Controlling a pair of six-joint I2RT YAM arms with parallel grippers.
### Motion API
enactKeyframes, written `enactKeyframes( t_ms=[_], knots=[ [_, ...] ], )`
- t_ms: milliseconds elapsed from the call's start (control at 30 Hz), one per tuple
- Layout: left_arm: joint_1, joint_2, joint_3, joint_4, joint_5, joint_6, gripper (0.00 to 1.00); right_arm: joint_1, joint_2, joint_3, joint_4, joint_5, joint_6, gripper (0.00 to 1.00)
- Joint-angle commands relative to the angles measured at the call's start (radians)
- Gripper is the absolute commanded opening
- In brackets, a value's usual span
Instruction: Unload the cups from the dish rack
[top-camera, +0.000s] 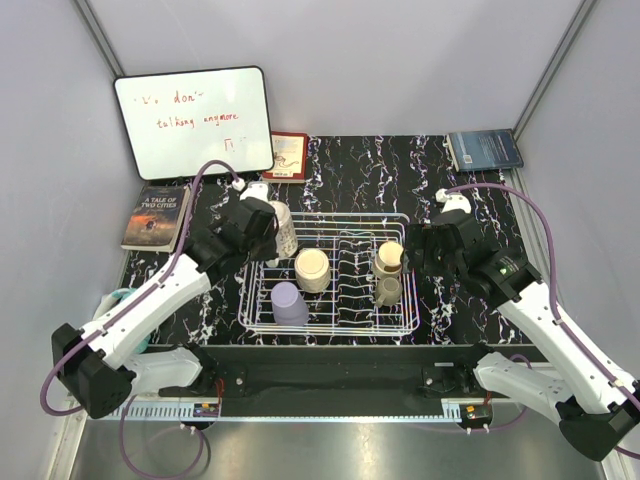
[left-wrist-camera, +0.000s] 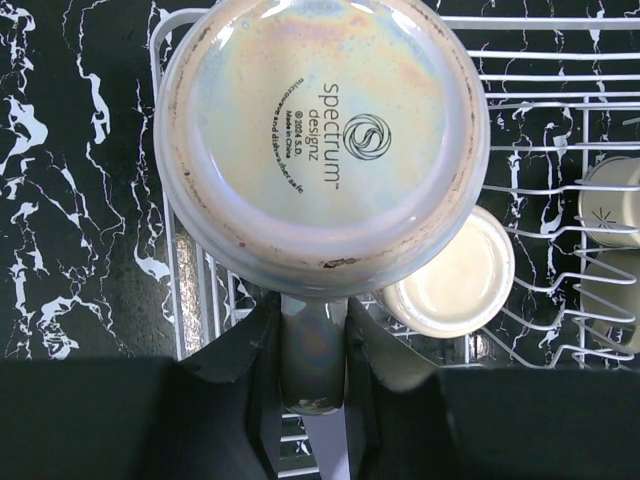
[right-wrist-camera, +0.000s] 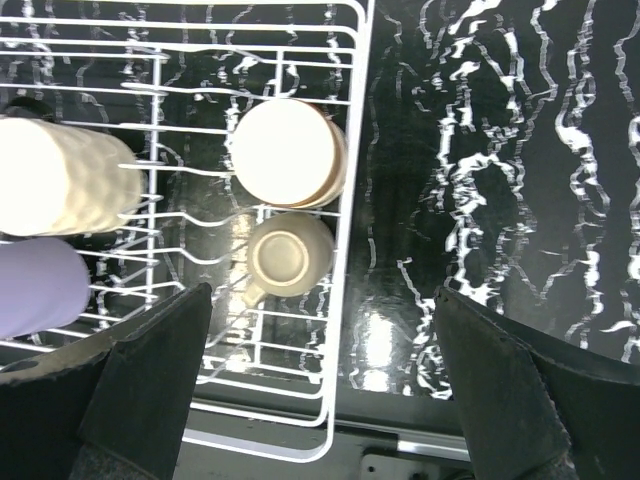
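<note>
The left fingers (left-wrist-camera: 250, 400) are pinched tight on a shiny pearly cup (left-wrist-camera: 320, 130), gripping a narrow strip of its side; whether that is handle or wall, I can't tell. Its stamped base faces the wrist, and it hangs over the rack's far left corner. It looks glazed, hard and slick, so I'd expect such a thin pinch to let it swing.

The right fingers (right-wrist-camera: 150, 380) are spread wide and empty above the small olive-grey cup (right-wrist-camera: 288, 255) and the tan cup (right-wrist-camera: 288, 152) at the rack's right end. Both look light and stiff, so a grip across the wall should do.

The cream cup (top-camera: 312, 268) and lavender cup (top-camera: 290, 302) sit in the rack's left half, left of the prongs. The dish rack (top-camera: 330, 331) has raised wire sides, so each cup wants lifting straight up first.

Bare counter (right-wrist-camera: 450, 150) lies just right of the rack. On the left, a book (top-camera: 156, 216) sits at the counter's edge.
</note>
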Motion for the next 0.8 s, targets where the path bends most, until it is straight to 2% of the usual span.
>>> enactKeyframes(
  t_ms=[0,200,333,400,533,633,733,767],
  knots=[
    [0.005,-0.062,0.122,0.115,0.024,-0.004,0.00,0.002,0.008,0.010,0.068,-0.074,0.042,1.00],
    [0.008,-0.125,0.151,0.246,0.165,-0.066,0.00,0.002,0.031,0.030,0.140,-0.144,0.122,1.00],
    [0.015,-0.174,0.098,0.390,0.300,-0.132,0.00,0.003,0.022,0.021,0.206,-0.155,0.150,1.00],
    [0.020,-0.206,0.032,0.456,0.354,-0.184,0.00,0.002,-0.006,-0.011,0.279,-0.195,0.171,1.00],
    [0.037,-0.269,-0.123,0.719,0.524,-0.290,0.00,0.002,-0.048,-0.043,0.405,-0.363,0.200,1.00],
    [0.040,-0.295,-0.227,0.890,0.581,-0.370,0.00,0.002,-0.061,-0.057,0.498,-0.425,0.229,0.99],
    [0.045,-0.303,-0.294,1.006,0.620,-0.423,0.00,0.002,-0.104,-0.085,0.623,-0.500,0.286,0.90],
    [0.045,-0.298,-0.306,1.030,0.630,-0.434,0.00,0.002,-0.113,-0.104,0.660,-0.513,0.318,0.83]
  ],
)
